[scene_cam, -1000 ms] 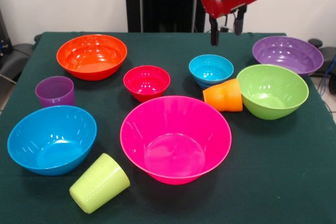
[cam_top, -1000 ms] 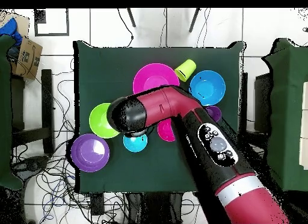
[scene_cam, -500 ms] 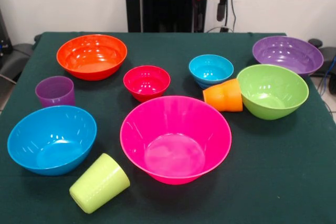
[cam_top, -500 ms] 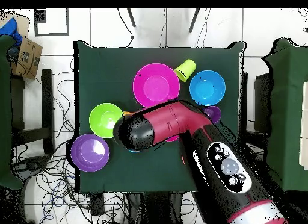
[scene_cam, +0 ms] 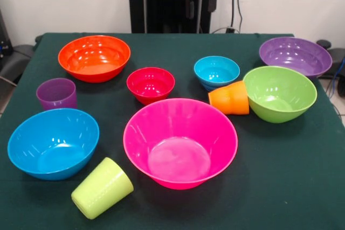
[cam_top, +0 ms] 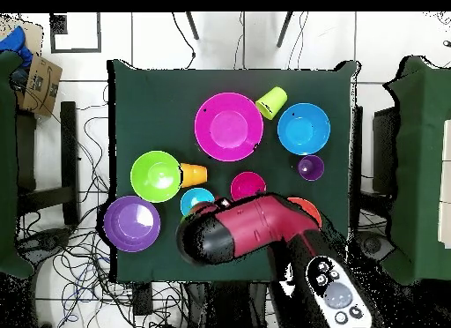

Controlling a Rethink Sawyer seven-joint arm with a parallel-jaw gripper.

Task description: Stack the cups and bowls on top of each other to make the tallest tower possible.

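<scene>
Gripper hangs high over the table's far edge, open.
7 bowls and 3 cups sit scattered, none stacked.

Table count: 7 bowls – 5 large: pink, orange, blue, green, purple; 2 small: red, light blue. 3 cups: green, orange, purple.

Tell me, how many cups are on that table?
3: the purple cup upright at the left edge, the orange cup tipped beside the green bowl, the lime cup tipped nearest the camera.
</scene>
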